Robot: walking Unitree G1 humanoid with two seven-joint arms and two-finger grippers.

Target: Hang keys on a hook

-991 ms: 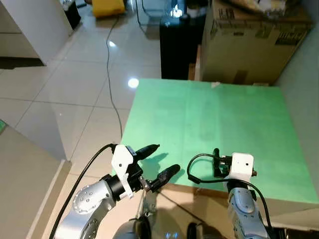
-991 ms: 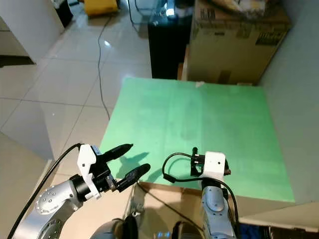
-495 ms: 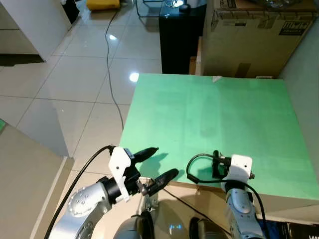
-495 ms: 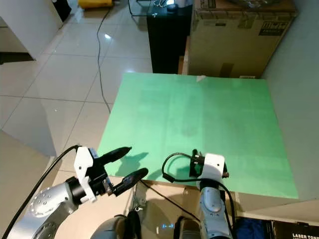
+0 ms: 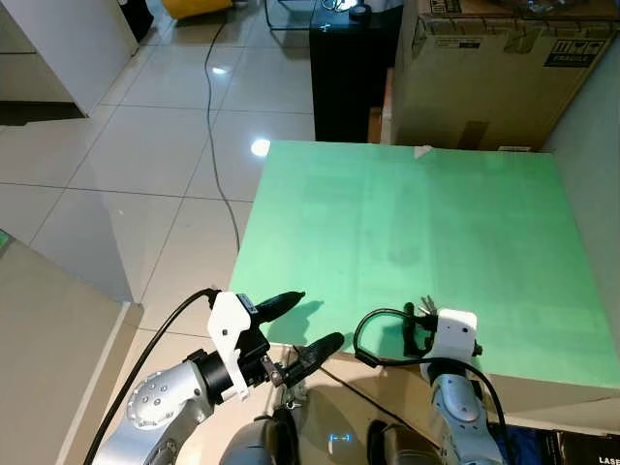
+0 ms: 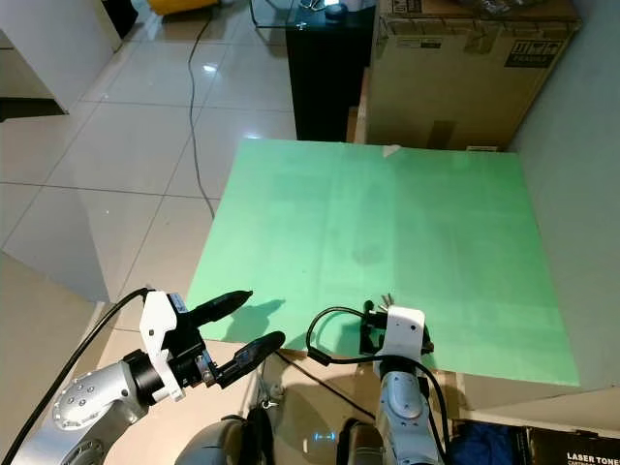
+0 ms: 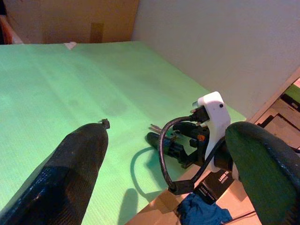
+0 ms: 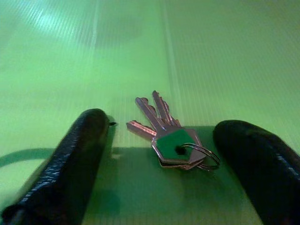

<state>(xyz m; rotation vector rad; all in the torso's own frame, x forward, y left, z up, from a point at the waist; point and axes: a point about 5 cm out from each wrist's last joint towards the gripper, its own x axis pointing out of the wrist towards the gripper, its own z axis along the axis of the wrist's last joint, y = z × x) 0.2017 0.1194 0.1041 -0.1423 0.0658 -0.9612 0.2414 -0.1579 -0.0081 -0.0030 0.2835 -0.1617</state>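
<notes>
Reaching lower than it had a second earlier, the right gripper [image 8: 164, 154] had come down onto the near edge of the green table [image 5: 465, 223], its two black fingers spread wide and flanking the keys [image 8: 171, 136], which lay flat on the green surface between them, untouched. That put the pickup within reach, though nothing was grasped yet. The left gripper [image 5: 295, 325] hovered open off the table's near left corner, apparently idle. No hook could be made out.

Left gripper [image 5: 302, 325]: fingers spread, held forward, level. Right gripper [image 8: 173, 159]: fingers apart, lowered, wrist pointing ahead.
</notes>
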